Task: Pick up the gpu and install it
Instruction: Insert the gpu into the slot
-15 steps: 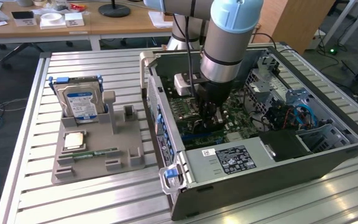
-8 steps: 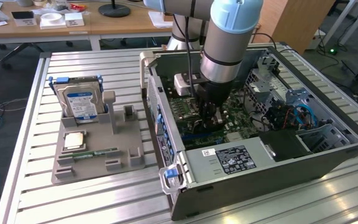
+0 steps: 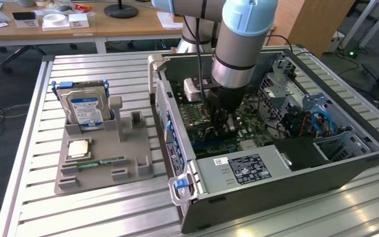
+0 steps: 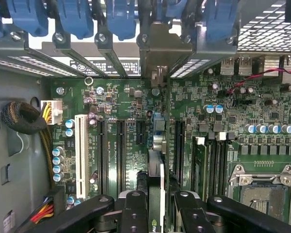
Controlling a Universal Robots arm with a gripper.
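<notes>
Black fingers (image 4: 156, 206) pinching thin flat gpu (image 4: 156, 184), green motherboard (image 4: 116, 141)

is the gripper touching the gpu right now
Touching. In the wrist view the gripper has its fingers pressed against both faces of the gpu, held edge-on above the motherboard.

Bright, even daylight, sharp focus, soft shadows.

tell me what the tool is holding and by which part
The tool is shut on the gpu, seen edge-on, gripped across its two flat faces at the edge farthest from the motherboard.
</notes>
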